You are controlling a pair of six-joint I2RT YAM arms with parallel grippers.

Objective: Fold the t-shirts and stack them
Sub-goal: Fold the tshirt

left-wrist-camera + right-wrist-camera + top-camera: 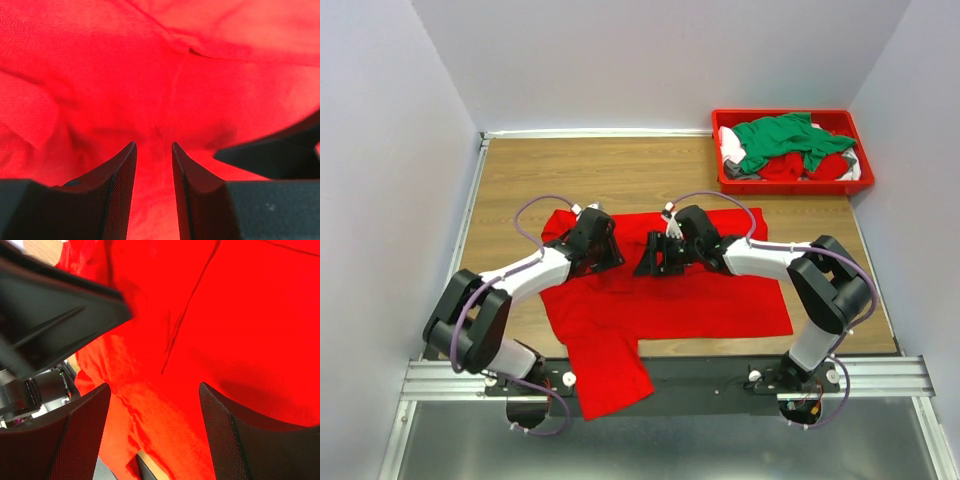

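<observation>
so the red shirt (pixel 720 300) lies spread on the table (pixel 620 170), left claw (pixel 153 145) looks part open over a fold, probably to tug it flat; right claw (pixel 155 390) hovers wide apart over it

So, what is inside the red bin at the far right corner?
A green shirt lies on top, over red shirts and white cloth. What lies under them, and the floor of the bin, is covered.
</observation>
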